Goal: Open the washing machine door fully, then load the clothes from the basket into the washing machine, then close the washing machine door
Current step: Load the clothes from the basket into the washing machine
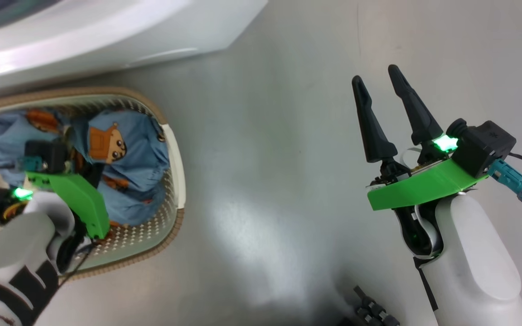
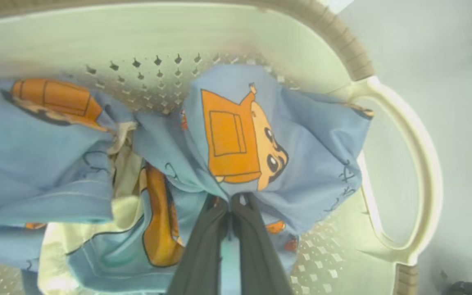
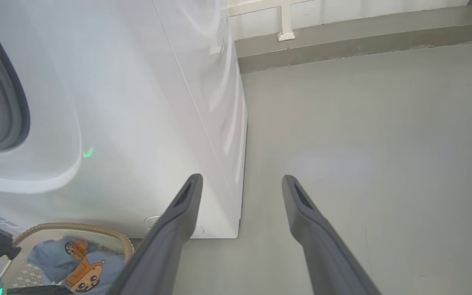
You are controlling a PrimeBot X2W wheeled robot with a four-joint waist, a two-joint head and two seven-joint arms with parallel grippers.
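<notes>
The cream basket with a brown rim sits on the floor at the left, below the white washing machine. Light blue clothes printed with orange bears fill it. My left gripper reaches down into the basket, shut on a fold of the clothes just under a bear print. My right gripper hangs over bare floor at the right, open and empty. In the right wrist view the right gripper points past the washing machine corner, with its grey rubber ring at the far left. The washing machine door is partly in view.
The basket's white side handle curves at the right of the left wrist view. A low grey ledge runs along the wall behind the machine. A dark part of my base shows at the bottom.
</notes>
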